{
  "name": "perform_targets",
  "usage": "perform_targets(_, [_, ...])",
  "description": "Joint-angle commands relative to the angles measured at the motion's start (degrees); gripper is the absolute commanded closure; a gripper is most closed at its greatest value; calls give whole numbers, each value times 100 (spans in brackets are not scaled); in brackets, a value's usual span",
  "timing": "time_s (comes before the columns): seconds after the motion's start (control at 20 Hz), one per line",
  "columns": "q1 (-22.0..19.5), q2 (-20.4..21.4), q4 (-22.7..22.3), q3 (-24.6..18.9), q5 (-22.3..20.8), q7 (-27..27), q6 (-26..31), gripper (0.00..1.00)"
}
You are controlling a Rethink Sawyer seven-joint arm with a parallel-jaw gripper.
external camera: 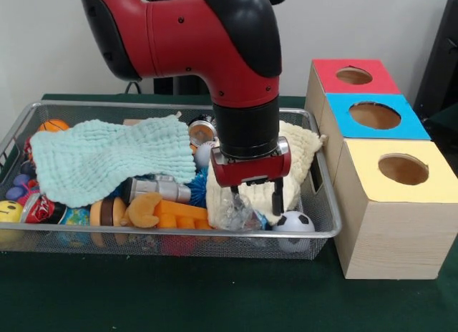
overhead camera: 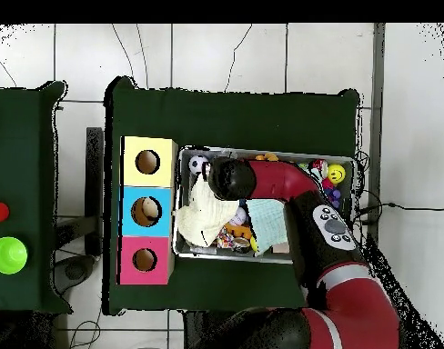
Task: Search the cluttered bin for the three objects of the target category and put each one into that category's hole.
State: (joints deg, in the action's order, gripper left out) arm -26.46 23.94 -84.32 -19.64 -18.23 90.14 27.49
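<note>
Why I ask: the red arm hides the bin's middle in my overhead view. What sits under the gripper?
Observer: In the front view, the gripper hangs right over a crumpled clear plastic item lying on a cream knitted cloth.
Operator: Anything beside it?
Observer: An orange plastic toy lies next to it, along the wire mesh bin's wall.
Operator: What else is hidden?
Observer: A silver metal cylinder pokes out from under the mint green waffle cloth.
</note>
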Motion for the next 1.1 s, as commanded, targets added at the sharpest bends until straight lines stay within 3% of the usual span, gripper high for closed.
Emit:
perform_targets(0.05, [202, 604, -129, 270, 359, 1202, 91, 0])
perform_targets(0.45, [94, 795, -623, 397, 816, 1439, -249, 0])
perform_targets(1.1, [149, 600, -822, 541, 1173, 1442, -861, 0])
